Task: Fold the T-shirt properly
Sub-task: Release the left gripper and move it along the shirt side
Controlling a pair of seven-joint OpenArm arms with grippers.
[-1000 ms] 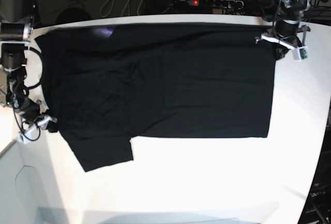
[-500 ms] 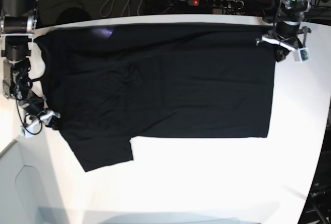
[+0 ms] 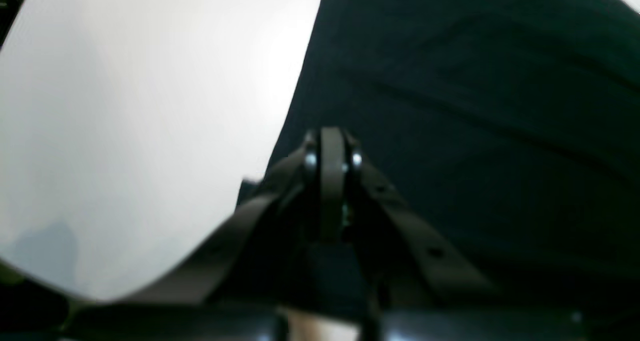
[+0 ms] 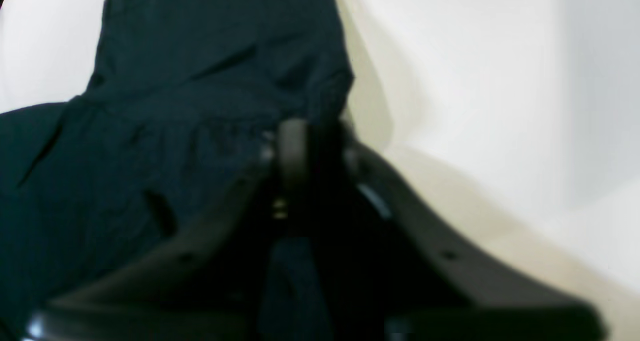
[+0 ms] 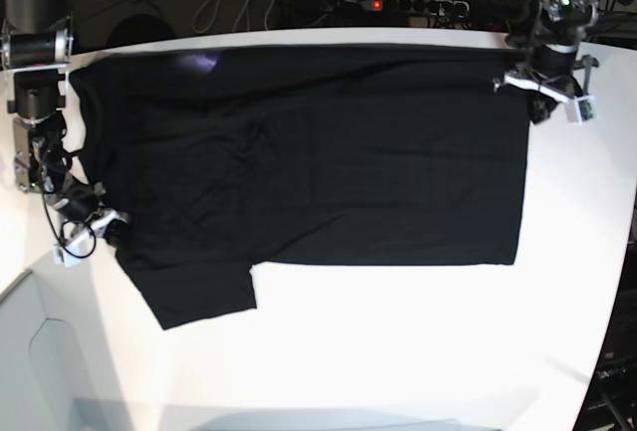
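1. Each arm is black, built of stubby cylindrical segments with silver-grey bands at the joints.
2. Black cables loop alongside the right arm.
3. The left arm carries a white bracket near its wrist.
4. The left pincer has dark, matte, strap-like fingers with small round holes and two shiny screw heads at the tip.
5. The right pincer looks alike, blurred.

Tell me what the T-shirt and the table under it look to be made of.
T-shirt: soft matte black cloth, probably knit cotton, judging by its shallow wrinkles and limp, flat drape. Table: a smooth, hard white surface, slightly glossy, since it shows soft glare in the wrist views; probably laminate or painted board, though that cannot be settled.
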